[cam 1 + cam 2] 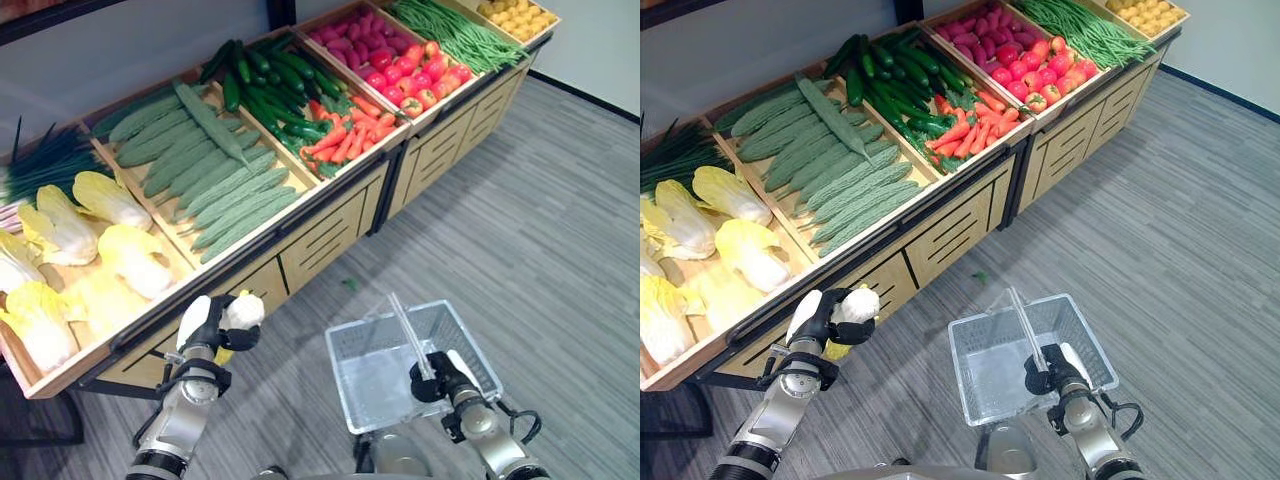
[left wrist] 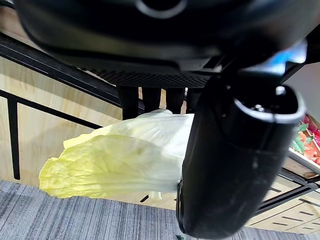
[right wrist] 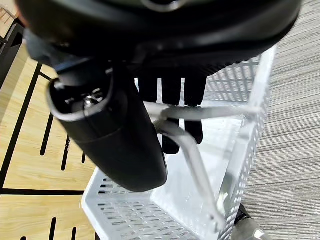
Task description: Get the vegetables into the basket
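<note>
The left hand (image 1: 212, 322), at the lower left of the frame just in front of the counter (image 1: 300, 235), had its fingers clamped on a pale cabbage (image 2: 125, 160), held clear of the display, apparently for transfer. The right hand (image 1: 440, 380), at the lower right, had its fingers curled round the handle (image 3: 200, 150) of the empty white basket (image 1: 365, 395), evidently keeping it open-side up to receive the cabbage.

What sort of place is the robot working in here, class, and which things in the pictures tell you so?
Probably a shop's produce section, or a mock-up of one. A long wooden display stand holds sorted vegetables: cabbages, cucumbers, carrots. The right hand carries a white shopping basket.
</note>
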`<state>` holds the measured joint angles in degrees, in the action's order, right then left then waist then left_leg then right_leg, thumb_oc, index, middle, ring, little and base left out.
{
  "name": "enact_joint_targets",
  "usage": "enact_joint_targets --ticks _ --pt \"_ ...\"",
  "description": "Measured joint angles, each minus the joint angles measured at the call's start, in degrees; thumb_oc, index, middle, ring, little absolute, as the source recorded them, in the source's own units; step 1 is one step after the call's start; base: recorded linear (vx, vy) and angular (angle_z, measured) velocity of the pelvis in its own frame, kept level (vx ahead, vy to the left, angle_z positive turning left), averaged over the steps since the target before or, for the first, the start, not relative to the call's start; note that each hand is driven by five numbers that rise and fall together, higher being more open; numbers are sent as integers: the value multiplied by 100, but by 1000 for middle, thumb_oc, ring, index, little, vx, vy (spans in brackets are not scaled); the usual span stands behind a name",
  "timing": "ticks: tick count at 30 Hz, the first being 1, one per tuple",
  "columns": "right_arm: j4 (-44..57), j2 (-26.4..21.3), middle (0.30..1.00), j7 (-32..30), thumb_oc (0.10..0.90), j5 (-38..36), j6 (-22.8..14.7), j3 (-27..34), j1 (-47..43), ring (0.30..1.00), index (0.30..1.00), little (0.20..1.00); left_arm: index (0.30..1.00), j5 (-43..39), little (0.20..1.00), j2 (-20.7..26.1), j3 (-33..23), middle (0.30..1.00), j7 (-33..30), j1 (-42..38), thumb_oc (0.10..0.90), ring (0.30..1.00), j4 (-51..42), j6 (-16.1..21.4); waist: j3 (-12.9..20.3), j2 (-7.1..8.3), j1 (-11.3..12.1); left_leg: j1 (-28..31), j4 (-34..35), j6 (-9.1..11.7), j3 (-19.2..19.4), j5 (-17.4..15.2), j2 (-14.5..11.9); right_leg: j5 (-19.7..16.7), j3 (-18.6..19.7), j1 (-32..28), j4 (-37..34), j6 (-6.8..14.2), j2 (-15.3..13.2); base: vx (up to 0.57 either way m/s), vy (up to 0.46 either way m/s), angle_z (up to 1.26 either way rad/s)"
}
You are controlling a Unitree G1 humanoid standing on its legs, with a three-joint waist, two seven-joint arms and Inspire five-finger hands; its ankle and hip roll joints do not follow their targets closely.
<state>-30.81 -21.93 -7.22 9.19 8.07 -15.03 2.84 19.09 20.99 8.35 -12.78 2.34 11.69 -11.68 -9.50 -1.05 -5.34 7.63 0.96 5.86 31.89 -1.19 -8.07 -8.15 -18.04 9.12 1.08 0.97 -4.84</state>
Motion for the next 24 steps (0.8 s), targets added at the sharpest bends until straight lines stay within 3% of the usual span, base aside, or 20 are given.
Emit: enact_joint_targets --ticks 8,17,19,21,22,23,24 --pt "67 -71 300 -32 400 4 14 -17 -8 300 300 300 300 -124 300 1 132 300 -56 -4 400 300 48 -1 -90 -96 -31 -502 116 -81 -3 106 81 -238 -2 440 -255 111 -27 -28 -55 0" --pt "68 -103 300 -75 400 7 13 -64 -58 300 300 300 300 -249 300 -76 132 300 -231 -148 400 300 48 -1 -268 -153 -26 -504 149 -27 10 157 -15 -430 4 322 -596 -115 162 30 -79 -3" --pt "67 -105 300 -72 400 7 13 -129 -47 300 300 300 300 -353 300 -110 131 300 -243 -177 400 300 48 0 -275 -160 -27 -411 147 -26 9 158 -62 -355 7 233 -597 -50 210 55 -176 -4" --pt "65 -100 300 -69 400 6 9 -218 -77 300 300 300 300 -391 300 -114 116 300 -251 -218 400 300 49 2 -371 -51 4 -368 -181 -24 -17 157 -181 -229 16 66 -574 -64 252 38 -267 -3" --pt "57 -78 300 -66 400 2 -1 -335 -135 300 300 300 300 -413 300 -57 107 300 -322 -257 400 300 48 3 -528 173 55 -535 -840 -29 -242 150 -326 -101 38 -30 -496 -176 214 23 -116 -7" --pt "57 -60 300 -52 400 2 -32 -367 -148 300 300 300 300 -461 300 -22 108 300 -346 -255 400 300 48 2 -599 291 150 -655 -1303 -30 -506 135 -366 -68 117 -100 -475 -230 242 51 -15 -34" --pt "34 -57 300 -36 400 2 -35 -421 -202 300 300 300 300 -501 300 7 118 300 -352 -218 400 300 58 1 -668 419 301 -941 -1999 70 -1086 3 -523 -39 288 -151 -406 -293 284 57 98 -51"
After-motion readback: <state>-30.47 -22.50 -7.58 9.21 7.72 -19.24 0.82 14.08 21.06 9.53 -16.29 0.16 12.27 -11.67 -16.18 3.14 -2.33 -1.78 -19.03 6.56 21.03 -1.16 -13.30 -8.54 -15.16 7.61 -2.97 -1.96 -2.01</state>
